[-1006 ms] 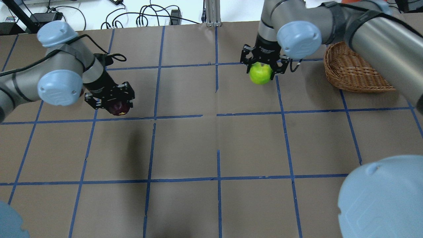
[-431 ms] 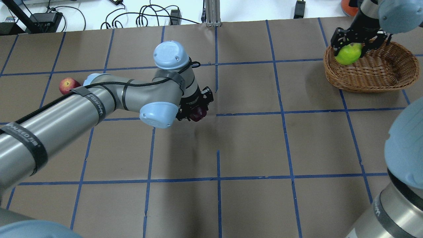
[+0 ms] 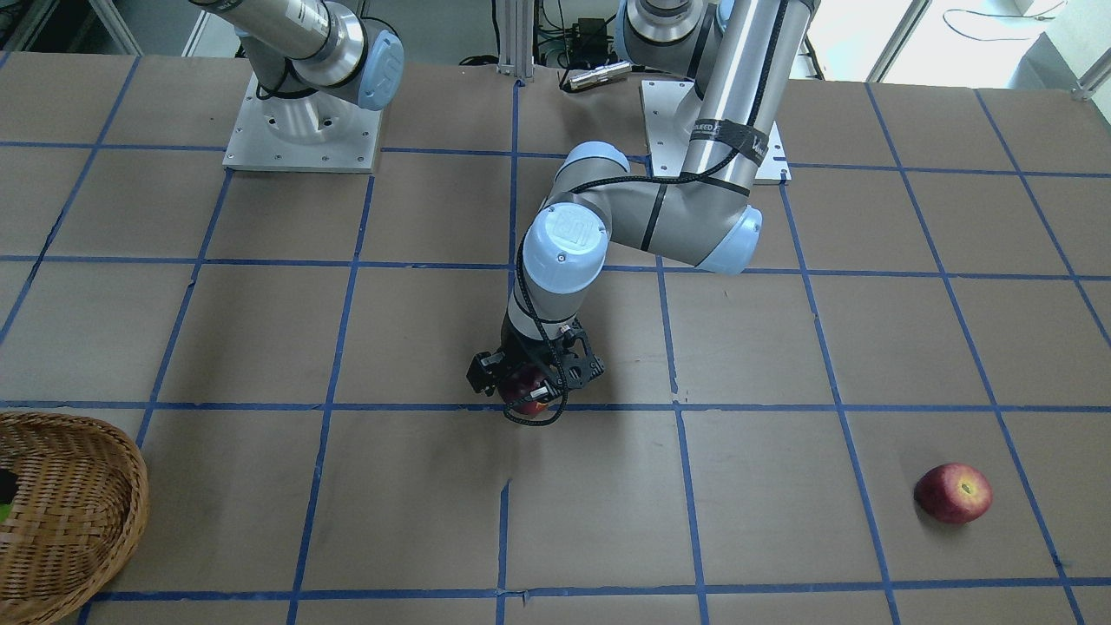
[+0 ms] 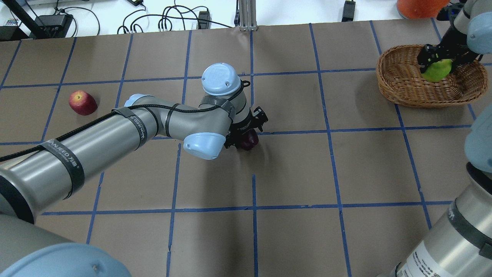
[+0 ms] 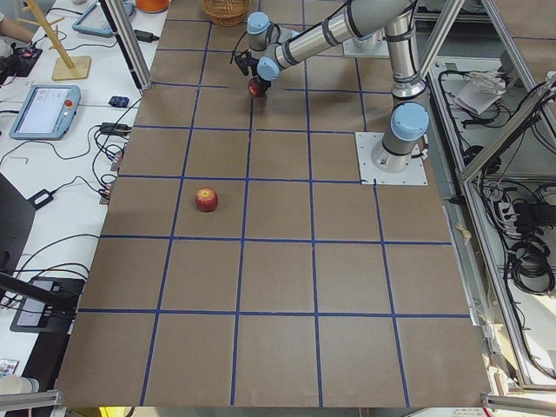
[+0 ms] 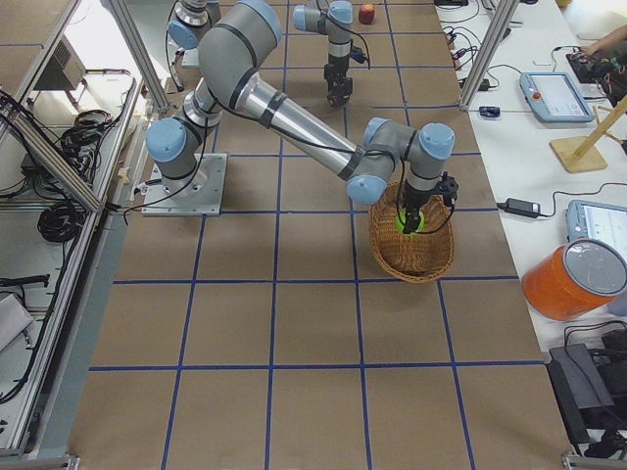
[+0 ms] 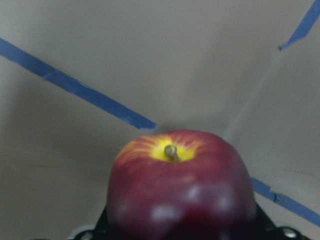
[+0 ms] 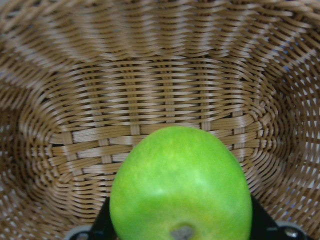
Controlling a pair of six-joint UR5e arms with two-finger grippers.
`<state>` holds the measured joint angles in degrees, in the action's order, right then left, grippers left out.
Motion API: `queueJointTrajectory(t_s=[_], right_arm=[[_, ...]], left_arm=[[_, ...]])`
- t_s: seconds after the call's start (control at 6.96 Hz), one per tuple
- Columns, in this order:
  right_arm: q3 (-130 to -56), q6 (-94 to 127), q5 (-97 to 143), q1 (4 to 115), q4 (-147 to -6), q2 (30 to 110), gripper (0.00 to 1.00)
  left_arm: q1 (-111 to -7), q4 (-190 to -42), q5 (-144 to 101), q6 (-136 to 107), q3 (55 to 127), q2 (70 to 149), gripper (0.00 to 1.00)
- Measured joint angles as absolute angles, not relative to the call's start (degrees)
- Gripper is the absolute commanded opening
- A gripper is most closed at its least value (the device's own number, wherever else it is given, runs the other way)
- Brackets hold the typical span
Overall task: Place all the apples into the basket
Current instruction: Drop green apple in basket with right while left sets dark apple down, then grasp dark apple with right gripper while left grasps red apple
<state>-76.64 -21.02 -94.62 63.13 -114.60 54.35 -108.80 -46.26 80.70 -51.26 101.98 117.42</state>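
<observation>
- The black two-finger left gripper [image 4: 246, 135] is opening around the dark maroon round apple [image 4: 250, 141]. The left wrist view shows the apple's stem end, ringed with yellow, between the fingers.
- Beneath that gripper is the brown paper-covered table [image 4: 296, 173], and a blue tape line [image 4: 292, 132] runs just beside the apple.
- The black two-finger right gripper [image 4: 438, 61] is gripping the bright lime-green round apple [image 4: 436, 71].
- The right gripper holds the green apple inside the rim of the shallow oval basket of tan-brown woven wicker [image 4: 401, 82]. In the right wrist view, weave surrounds the fruit above and on both sides. I cannot tell whether the apple touches the basket floor.
- The basket is well apart from the left gripper, off toward the robot's right.
- The red round apple with a yellowish patch [image 4: 82, 102] lies alone on the table. It is well apart from the left gripper on the robot's left, and farthest from the right gripper.
</observation>
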Motion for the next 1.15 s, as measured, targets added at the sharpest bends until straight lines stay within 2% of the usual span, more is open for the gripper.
queueJointTrajectory(t_s=[0.14, 0.29, 0.43, 0.72, 0.86, 1.15], right_arm=[[-76.58, -22.93, -95.49, 61.58, -115.35, 53.52, 0.03], [-76.54, -23.81, -96.54, 60.42, -116.85, 52.29, 0.89], [-76.49, -23.98, -97.32, 59.77, -118.49, 50.86, 1.0], [-76.41, -23.71, -97.77, 59.49, -117.68, 51.12, 1.0], [-76.41, -23.59, -97.59, 59.86, -115.17, 52.81, 1.0], [-76.63, -22.55, -95.47, 65.95, -107.43, 59.55, 1.0]], left_arm=[[-107.31, -48.07, 79.6, -49.52, 100.97, 116.5, 1.0], [-104.64, -54.06, 79.21, -44.43, 98.56, 114.98, 1.0], [-100.45, -63.14, 79.55, -36.39, 94.5, 113.39, 1.0], [-88.94, -75.93, 87.23, -10.78, 87.8, 111.95, 1.0], [-82.71, -75.62, 92.16, 3.77, 86.65, 112.43, 1.0], [-70.82, -66.04, 94.89, 28.22, 85.5, 116.29, 1.0]])
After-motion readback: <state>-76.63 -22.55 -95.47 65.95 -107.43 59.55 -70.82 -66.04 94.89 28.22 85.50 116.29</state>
